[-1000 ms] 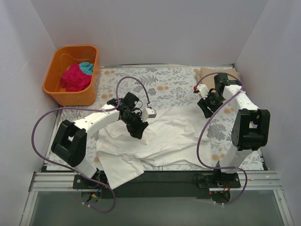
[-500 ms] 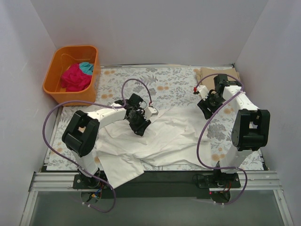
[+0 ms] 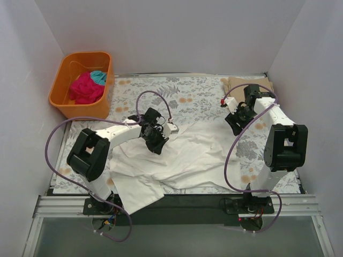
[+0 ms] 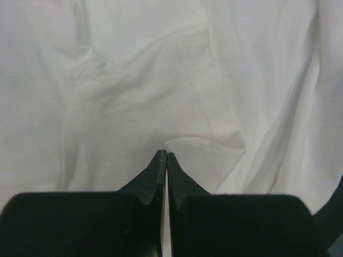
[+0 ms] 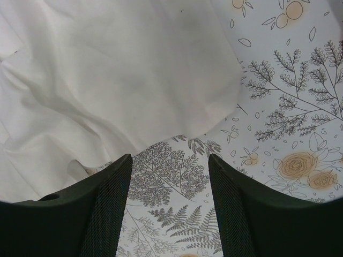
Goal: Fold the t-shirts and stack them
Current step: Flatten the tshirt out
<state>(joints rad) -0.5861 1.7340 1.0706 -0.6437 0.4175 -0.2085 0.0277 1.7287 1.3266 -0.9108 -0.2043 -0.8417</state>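
Observation:
A large white t-shirt (image 3: 187, 155) lies crumpled across the middle of the floral table covering (image 3: 198, 93), its near-left part hanging over the front edge; no black print shows. My left gripper (image 3: 154, 142) is down on its upper left part. In the left wrist view the gripper (image 4: 163, 155) is shut with a small fold of the white cloth (image 4: 161, 69) at its tips. My right gripper (image 3: 236, 126) is open and empty over the covering beside the shirt's right edge (image 5: 107, 80); the right wrist view shows the gripper (image 5: 169, 158) above bare covering. A folded tan t-shirt (image 3: 236, 83) lies at the back right.
An orange tub (image 3: 80, 111) at the back left holds a magenta t-shirt (image 3: 86, 88) and a teal t-shirt (image 3: 98, 76). White walls enclose the table on three sides. Purple cables loop from both arms above the cloth.
My left gripper has shifted slightly back and to the left on the white shirt, its arm drawn in closer. The right arm has not moved.

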